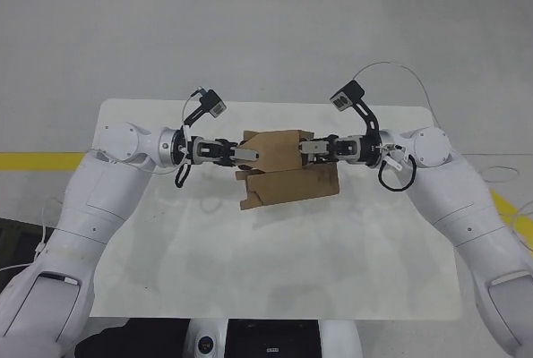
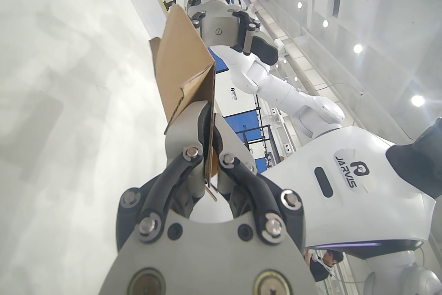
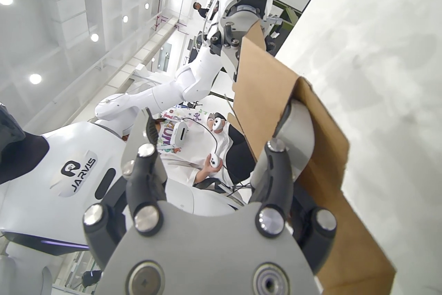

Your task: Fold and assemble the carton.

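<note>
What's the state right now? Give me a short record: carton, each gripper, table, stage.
carton: brown, partly folded, flaps loose, held between both arms
left gripper: fingers shut on a carton flap edge
right gripper: fingers open; one finger against a carton panel, the other free
table: white, below the carton
stage: carton not yet assembled

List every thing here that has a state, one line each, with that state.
carton: partly folded, flaps not closed, held between the two grippers.
left gripper: jaws shut on a carton edge.
right gripper: jaws open, one resting against a carton panel.
</note>
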Controlling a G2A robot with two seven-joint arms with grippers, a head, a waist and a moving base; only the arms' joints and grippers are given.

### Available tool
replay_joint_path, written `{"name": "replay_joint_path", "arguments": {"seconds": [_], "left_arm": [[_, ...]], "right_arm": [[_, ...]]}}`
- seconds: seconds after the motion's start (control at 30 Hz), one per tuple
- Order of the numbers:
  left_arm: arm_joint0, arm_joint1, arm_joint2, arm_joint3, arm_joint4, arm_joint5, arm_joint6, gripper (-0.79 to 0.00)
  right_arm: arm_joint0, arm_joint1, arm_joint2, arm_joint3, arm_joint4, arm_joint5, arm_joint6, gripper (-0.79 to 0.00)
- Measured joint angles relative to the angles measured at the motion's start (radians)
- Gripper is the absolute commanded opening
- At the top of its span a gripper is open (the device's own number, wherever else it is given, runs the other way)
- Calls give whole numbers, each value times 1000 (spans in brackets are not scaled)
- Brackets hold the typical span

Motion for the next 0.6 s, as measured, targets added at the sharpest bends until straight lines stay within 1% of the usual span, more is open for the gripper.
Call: {"name": "replay_joint_path", "arguments": {"seconds": [0.03, 0.07, 0.3, 0.4, 0.5, 0.6], "left_arm": [[0, 0, -1, 1, 0, 0, 0, -785], [1, 0, -2, 1, 1, 1, -1, -785], [3, 0, -3, -1, 4, 6, -5, -785], [4, -1, -3, -3, 4, 7, -7, -785], [3, -2, -2, -3, 5, 9, -9, -785], [2, -2, -1, -4, 4, 11, -11, -785]], "right_arm": [[0, 0, 3, 3, 2, 2, 2, -465], [-1, -1, 8, 6, 1, 5, 5, -471], [16, -6, 7, 5, -52, 29, 29, -465], [30, -10, -1, 13, -83, 28, 28, -474], [45, -16, -12, 24, -104, 25, 25, -489], [55, -23, -23, 35, -112, 22, 22, -529]]}}
